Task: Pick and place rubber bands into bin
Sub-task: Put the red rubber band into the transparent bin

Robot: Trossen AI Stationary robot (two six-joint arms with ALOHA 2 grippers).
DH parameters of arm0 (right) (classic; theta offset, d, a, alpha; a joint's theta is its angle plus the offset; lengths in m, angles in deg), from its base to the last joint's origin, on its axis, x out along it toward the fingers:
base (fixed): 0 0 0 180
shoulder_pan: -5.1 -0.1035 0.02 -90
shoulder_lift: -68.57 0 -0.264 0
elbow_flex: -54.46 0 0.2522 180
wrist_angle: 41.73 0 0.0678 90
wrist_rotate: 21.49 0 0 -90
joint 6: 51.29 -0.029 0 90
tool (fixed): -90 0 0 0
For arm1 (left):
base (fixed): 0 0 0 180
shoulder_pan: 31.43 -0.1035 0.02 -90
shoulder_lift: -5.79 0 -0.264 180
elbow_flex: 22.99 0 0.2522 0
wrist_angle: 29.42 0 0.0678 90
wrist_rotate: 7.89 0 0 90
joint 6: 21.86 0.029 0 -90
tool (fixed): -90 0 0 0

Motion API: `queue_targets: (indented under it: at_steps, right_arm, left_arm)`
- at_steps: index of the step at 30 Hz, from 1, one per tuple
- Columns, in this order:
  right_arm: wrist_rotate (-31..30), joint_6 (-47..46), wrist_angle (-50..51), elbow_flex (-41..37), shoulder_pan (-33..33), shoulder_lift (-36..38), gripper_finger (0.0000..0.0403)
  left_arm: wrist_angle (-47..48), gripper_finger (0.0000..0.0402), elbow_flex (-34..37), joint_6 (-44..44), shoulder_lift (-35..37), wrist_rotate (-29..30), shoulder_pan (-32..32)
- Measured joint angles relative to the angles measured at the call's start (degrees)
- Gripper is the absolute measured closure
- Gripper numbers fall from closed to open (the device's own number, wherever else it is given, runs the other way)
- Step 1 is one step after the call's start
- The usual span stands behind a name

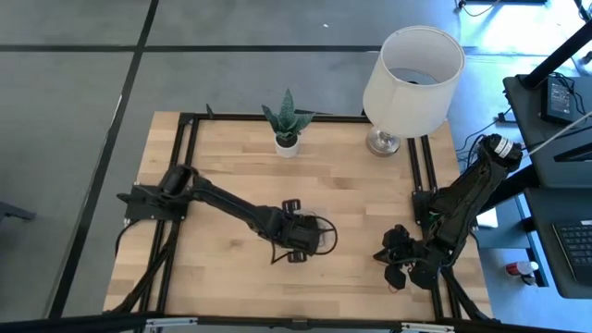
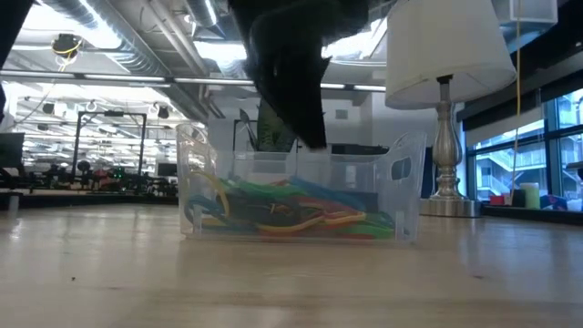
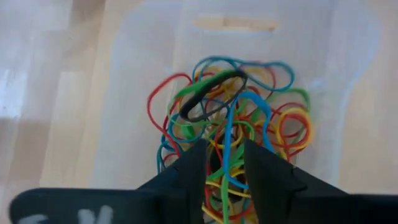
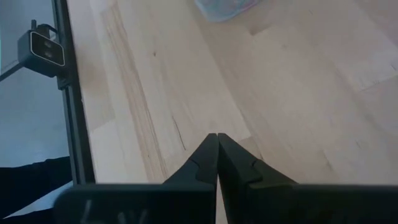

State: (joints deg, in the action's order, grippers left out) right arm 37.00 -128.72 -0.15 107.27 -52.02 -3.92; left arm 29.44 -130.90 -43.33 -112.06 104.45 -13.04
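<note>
Inside the bin (image 2: 301, 196), mid-desk toward the front edge: tangled rubber bands (image 3: 236, 118). Directly above, left end effector (image 3: 222, 163), angled downward, fingers slightly spread over the pile. Near the front right corner, right end effector (image 4: 217, 155), pressed together.

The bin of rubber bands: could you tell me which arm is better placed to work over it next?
Left. The left gripper hangs open directly above the rubber bands in the bin; the right gripper is shut, off near the table's right edge.

Both arms are matte black, jointed tubes trailing thin black cables, each ending in a pincer of two wedge-shaped black fingers (image 3: 267, 180), with faint pale markings on the left wrist housing.
</note>
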Motion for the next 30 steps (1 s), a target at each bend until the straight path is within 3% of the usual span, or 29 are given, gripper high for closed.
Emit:
queue_targets:
  at_steps: [5,10,18,27,30]
  right_arm:
    - [0.0,0.1,0.0,0.0,0.0,0.0,0.0393]
    - [0.7,-0.1,0.4,0.1,1.1,0.0,0.0397]
    - [11.6,-3.8,9.0,3.3,5.3,-0.3,0.0400]
    - [20.7,-6.5,15.4,6.9,7.8,-5.1,0.0401]
    - [24.0,-6.5,17.7,8.3,8.8,-7.8,0.0401]
  left_arm:
    - [-0.1,0.0279,0.0,-1.8,4.2,-0.7,0.6]
    - [-0.1,0.0291,-0.1,0.9,8.3,-3.7,1.8]
    - [0.6,0.0392,0.2,11.6,10.4,-12.9,2.5]
    - [1.8,0.0400,0.2,21.5,10.4,-13.9,0.8]
    - [1.8,0.0400,0.2,23.9,10.4,-16.7,-0.7]
